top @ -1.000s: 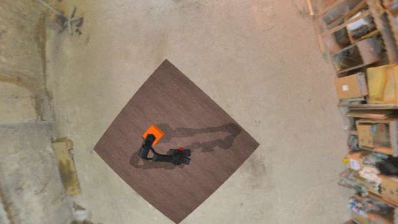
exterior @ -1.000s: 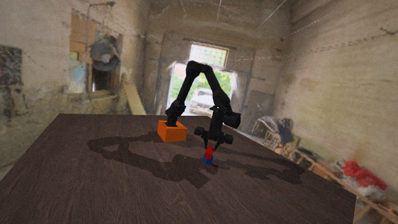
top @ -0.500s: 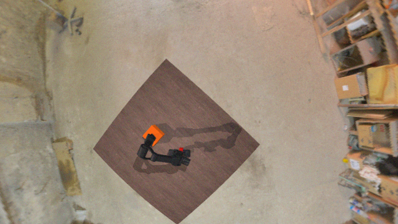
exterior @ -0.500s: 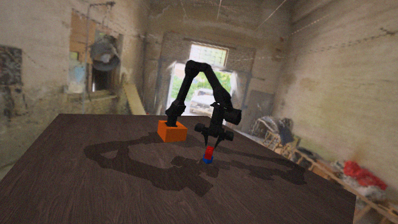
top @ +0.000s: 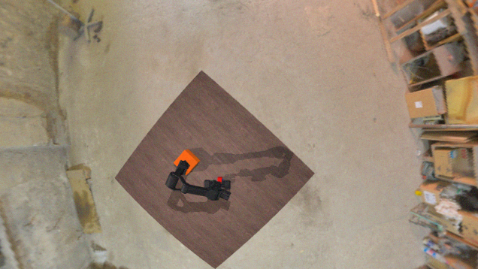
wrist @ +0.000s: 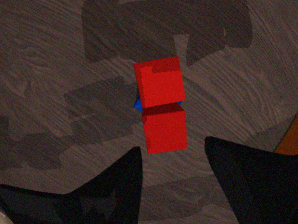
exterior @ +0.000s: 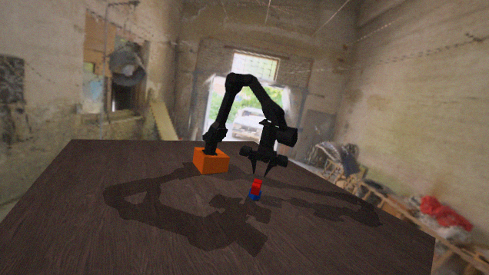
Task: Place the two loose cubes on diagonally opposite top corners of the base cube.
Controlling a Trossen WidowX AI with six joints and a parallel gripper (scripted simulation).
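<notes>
The blue base cube [exterior: 254,197] [wrist: 138,105] stands on the table, mostly hidden under the red cubes. In the wrist view, one red cube [wrist: 160,82] lies above the other red cube [wrist: 166,132] in the picture. A dark band runs between their top faces, and blue shows at both sides of it. I cannot tell the gap's width or whether both cubes are level. In the exterior view they overlap as one red shape [exterior: 256,187] over the blue; some red [top: 219,179] shows beside the arm from above. My gripper [exterior: 260,175] [wrist: 173,148] is open and empty, its fingertips above the cubes.
The arm stands on an orange block [top: 192,159] [exterior: 215,165] toward the back of the brown table [top: 210,109] [exterior: 77,169] in the exterior view. A piece of the orange block [wrist: 290,142] shows at the right edge of the wrist view. Arm shadows cross the table.
</notes>
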